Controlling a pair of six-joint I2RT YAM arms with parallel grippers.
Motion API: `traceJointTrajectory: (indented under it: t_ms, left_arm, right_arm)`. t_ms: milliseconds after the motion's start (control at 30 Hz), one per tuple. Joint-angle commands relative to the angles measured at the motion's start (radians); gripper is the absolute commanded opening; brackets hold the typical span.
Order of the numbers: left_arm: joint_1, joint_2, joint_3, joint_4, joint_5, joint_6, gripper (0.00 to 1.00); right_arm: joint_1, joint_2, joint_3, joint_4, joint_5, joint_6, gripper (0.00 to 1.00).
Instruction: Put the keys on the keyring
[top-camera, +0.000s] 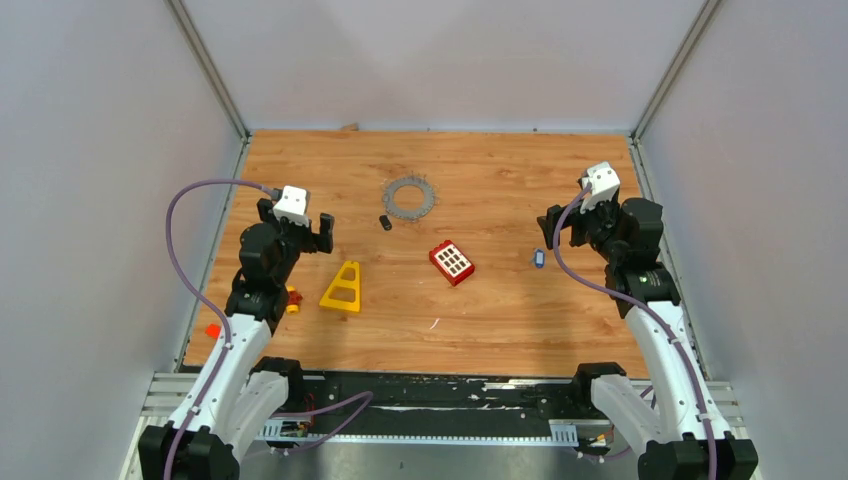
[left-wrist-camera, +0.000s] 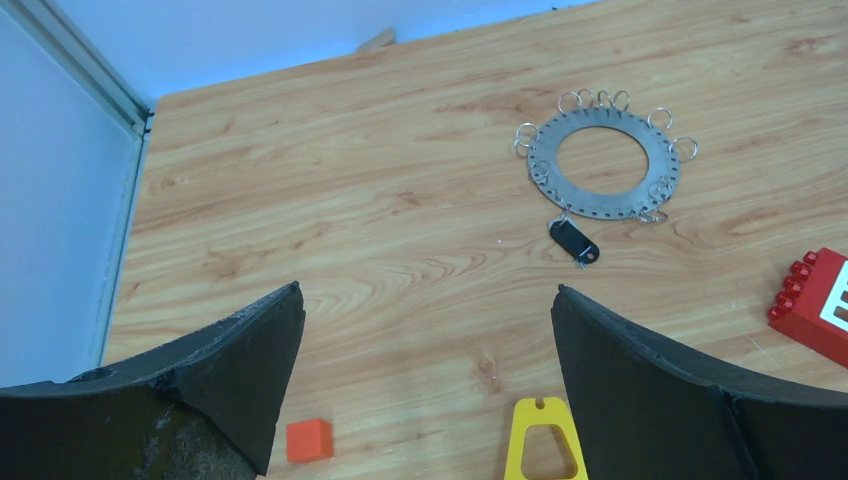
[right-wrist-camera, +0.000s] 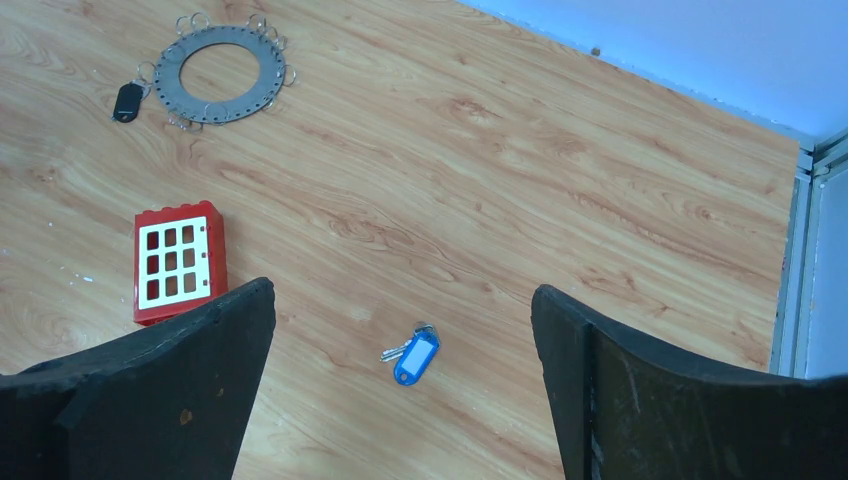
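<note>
The keyring (top-camera: 410, 197) is a flat grey metal ring with small silvery loops round its rim, lying at the back middle; it also shows in the left wrist view (left-wrist-camera: 603, 165) and right wrist view (right-wrist-camera: 220, 74). The black key (top-camera: 384, 222) lies at its near-left rim, also in the left wrist view (left-wrist-camera: 574, 242) and right wrist view (right-wrist-camera: 127, 101). The blue key (top-camera: 537, 258) lies on the right, between my right fingers in the right wrist view (right-wrist-camera: 414, 355). My left gripper (top-camera: 297, 232) is open and empty. My right gripper (top-camera: 568, 225) is open above the blue key.
A red block with a white grid (top-camera: 452, 262) lies mid-table. A yellow triangular frame (top-camera: 343, 288) lies near the left arm, with small red-and-yellow bits (top-camera: 292, 297) and an orange cube (top-camera: 212, 330). Grey walls close the table on three sides.
</note>
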Motion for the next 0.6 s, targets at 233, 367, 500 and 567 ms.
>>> traceJointTrajectory:
  t_ms: [233, 367, 500, 567]
  left_arm:
    - [0.002, -0.023, -0.003, 0.039, -0.014, 0.018, 1.00]
    - [0.002, -0.034, 0.010, 0.002, -0.017, 0.034, 1.00]
    - [0.001, -0.032, 0.093, -0.160, 0.089, 0.164, 1.00]
    - [0.002, -0.011, 0.140, -0.237, 0.161, 0.213, 1.00]
  right_arm:
    - [0.001, -0.019, -0.002, 0.045, -0.015, -0.008, 1.00]
    - [0.002, -0.027, 0.001, 0.048, -0.023, -0.015, 1.00]
    - [0.001, -0.024, 0.005, 0.037, -0.034, -0.024, 1.00]
    - [0.003, -0.012, 0.022, 0.008, -0.059, -0.041, 1.00]
